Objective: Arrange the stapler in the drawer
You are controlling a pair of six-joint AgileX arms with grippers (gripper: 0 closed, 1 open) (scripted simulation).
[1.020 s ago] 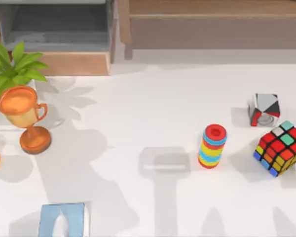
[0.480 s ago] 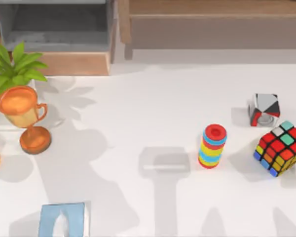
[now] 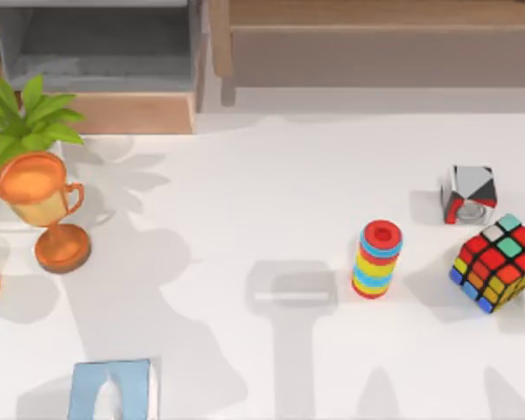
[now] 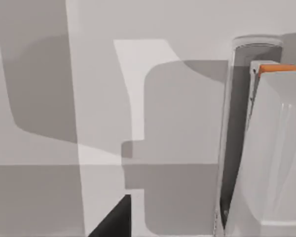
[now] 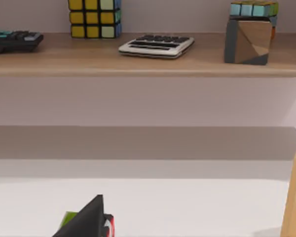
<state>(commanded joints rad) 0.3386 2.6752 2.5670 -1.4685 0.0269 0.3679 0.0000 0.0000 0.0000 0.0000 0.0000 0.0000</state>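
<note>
The stapler point(image 3: 290, 296) is the large white object with a grey base and an orange part at the right of the left wrist view. The drawer point(image 3: 131, 112) stands open at the back left, with a grey interior and a light-brown wooden front panel. A dark corner of my left gripper point(image 4: 113, 224) shows at the edge of the left wrist view over bare white table. In the right wrist view a dark corner of my right gripper point(image 5: 89, 221) points toward a wooden shelf. Only the right gripper is far from the stapler.
A potted plant point(image 3: 26, 118) and an orange trophy point(image 3: 44, 206) stand at the left. A coloured ring stack point(image 3: 378, 258), a Rubik's cube point(image 3: 499, 261) and a grey-red cube point(image 3: 469, 194) sit at the right. A blue box point(image 3: 112, 389) lies front left. A brown-framed panel point(image 3: 376, 44) spans the back.
</note>
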